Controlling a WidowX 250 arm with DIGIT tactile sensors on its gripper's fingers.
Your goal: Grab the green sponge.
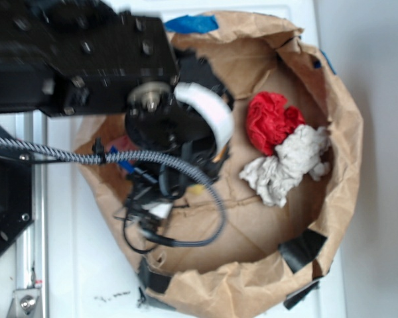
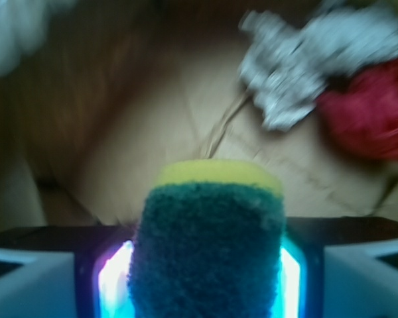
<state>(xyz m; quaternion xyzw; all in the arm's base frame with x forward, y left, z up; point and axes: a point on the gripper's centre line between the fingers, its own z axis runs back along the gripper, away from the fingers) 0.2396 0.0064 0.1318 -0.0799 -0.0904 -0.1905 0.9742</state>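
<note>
The green sponge [image 2: 209,248] fills the lower middle of the wrist view, dark green scouring face toward the camera, with a yellow foam edge at its top. It sits between my two fingers, whose pads [image 2: 113,285] glow on either side and press its sides. My gripper [image 2: 205,278] is shut on it, above the brown paper floor of the bag. In the exterior view the black arm hangs over the left part of the bag and covers the gripper; only a small yellow bit [image 1: 196,190] shows under it, and I cannot tell what it is.
A wide brown paper bag [image 1: 331,199] with rolled-down walls surrounds the work area. A red cloth [image 1: 272,120] and a grey-white rag [image 1: 288,165] lie at its right side. They also show in the wrist view, the rag [image 2: 305,63] beside the red cloth [image 2: 375,116]. Cables [image 1: 186,218] hang under the arm.
</note>
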